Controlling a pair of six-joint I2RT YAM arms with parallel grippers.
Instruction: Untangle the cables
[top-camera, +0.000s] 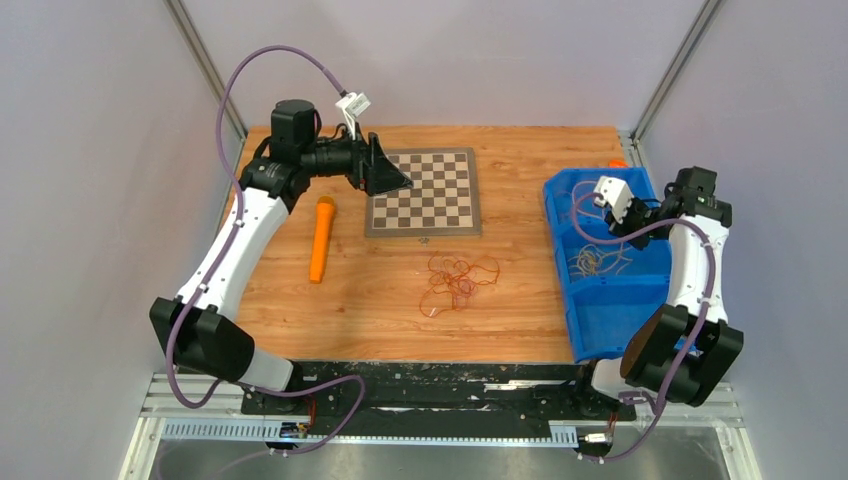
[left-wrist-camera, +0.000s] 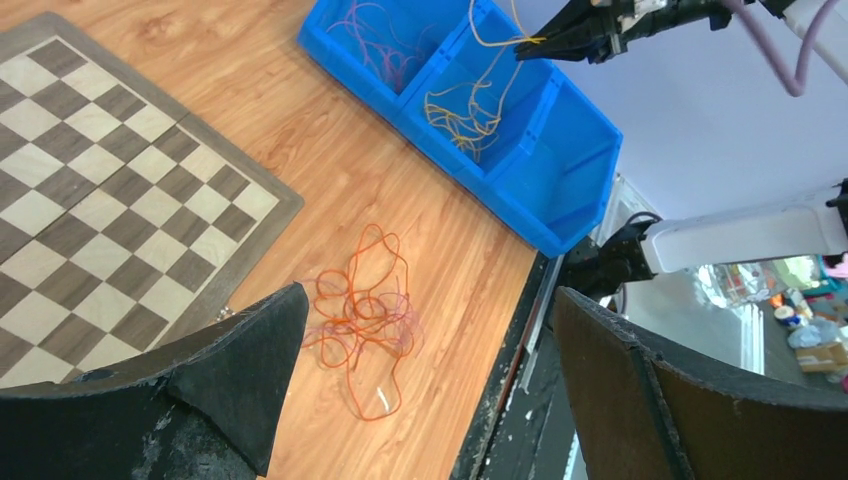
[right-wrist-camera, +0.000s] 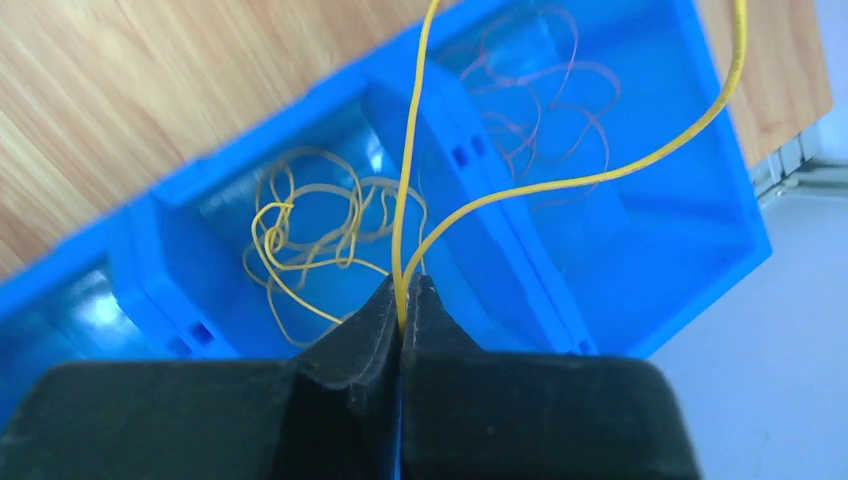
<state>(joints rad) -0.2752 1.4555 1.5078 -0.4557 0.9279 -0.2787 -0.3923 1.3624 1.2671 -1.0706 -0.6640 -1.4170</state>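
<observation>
Counting from the top view: two arms, one chessboard (top-camera: 424, 190), one orange cylinder (top-camera: 321, 238), one blue bin (top-camera: 600, 320), and one loose tangle of reddish-orange cables (top-camera: 458, 280) on the tabletop (top-camera: 350, 310). The tangle lies between the chessboard and the near edge, apart from the bin. The strands in it are too fine to count.

The left wrist view shows three compartments in the bin. The far one holds faint pinkish wires (left-wrist-camera: 380, 40) and the middle one holds a heap of yellow cables (left-wrist-camera: 465, 110).

Left tool (left-wrist-camera: 428, 295): jaws spread wide, grasping nothing, raised over the chessboard's left edge.

Right tool (right-wrist-camera: 403, 290): jaws clenched on a single yellow cable (right-wrist-camera: 405, 200), with two strands rising from the pinch. It is held above the bin.

Both wrist views show the pinch itself. Both wrist views show the yellow strand hanging from the right tool toward the middle compartment. The orange cylinder appears in the top view alone.
</observation>
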